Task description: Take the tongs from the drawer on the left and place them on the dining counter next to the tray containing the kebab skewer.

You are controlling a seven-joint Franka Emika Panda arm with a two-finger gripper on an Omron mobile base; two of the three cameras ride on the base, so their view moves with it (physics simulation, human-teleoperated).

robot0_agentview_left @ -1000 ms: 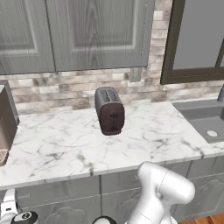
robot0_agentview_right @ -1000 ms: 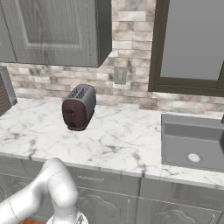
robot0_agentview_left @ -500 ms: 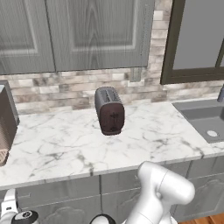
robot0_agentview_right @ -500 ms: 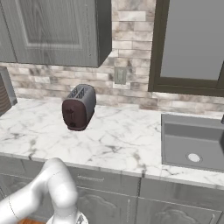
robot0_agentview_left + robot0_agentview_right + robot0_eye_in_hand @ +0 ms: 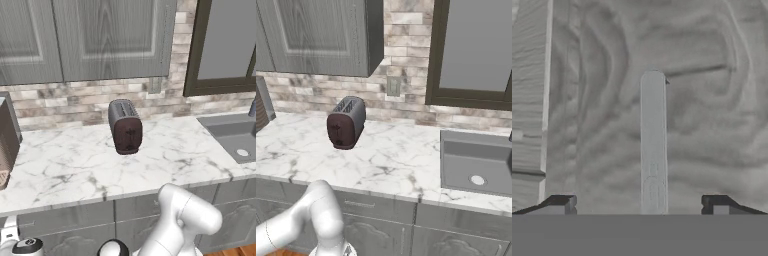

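Up close, the hand view faces a grey wood-grain drawer front [image 5: 712, 130], and a pale, straight bar handle [image 5: 653, 140] runs down the middle of it. The two dark fingertips [image 5: 559, 204] of the gripper [image 5: 639, 205] rise at the bottom, one on each side of the handle. The jaws stand wide open and grip nothing. The handle lies between the two tips, nearer the right one, with a clear gap to each; whether the tips have reached the handle's depth cannot be told. A seam beside the drawer front separates it from a neighbouring grey panel [image 5: 529, 100] at the edge of that view.

From the left base view, the white arm [image 5: 180, 225] bends low at the bottom of the scene, in front of the grey cabinet fronts [image 5: 75, 220] under a white marble bench [image 5: 75, 170] with grey veins. A dark toaster [image 5: 125, 126] stands upright on the bench near the brick wall [image 5: 60, 102]. A grey sink [image 5: 235, 135] is set into the bench well apart from the toaster. Grey wall cabinets [image 5: 100, 35] hang above, and a dark-framed window [image 5: 225, 45] sits over the sink.

From the right base view, the arm's elbow [image 5: 311, 220] curves across the cabinet fronts below the toaster.
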